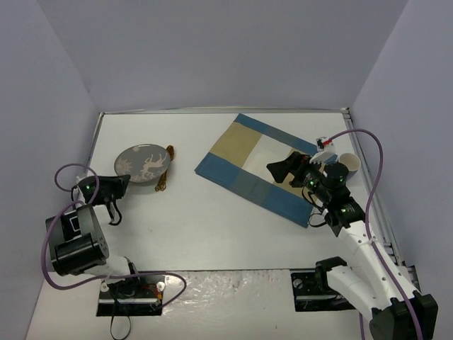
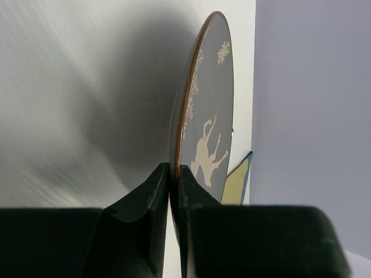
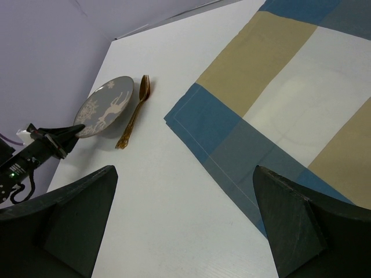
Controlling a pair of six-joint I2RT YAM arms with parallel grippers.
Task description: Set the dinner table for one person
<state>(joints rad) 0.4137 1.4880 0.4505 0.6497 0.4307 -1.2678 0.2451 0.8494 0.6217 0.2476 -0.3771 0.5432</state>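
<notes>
- Near left edge of counter (image 1: 212, 227): left jaws pinched on rim of grey plate (image 1: 141, 163).
- Toward right edge: right jaws wide apart, empty, above placemat (image 1: 241, 152).

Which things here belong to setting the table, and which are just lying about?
For the job: dinner table; grey reindeer plate, its rim pinched in the left hand; amber cutlery beside it; blue-and-tan placemat; cup at the right edge.
Lying about: nothing.

left pincer (image 1: 122, 183) at plate (image 1: 141, 163) rim | right pincer (image 1: 277, 170) above placemat (image 1: 241, 156)
</notes>
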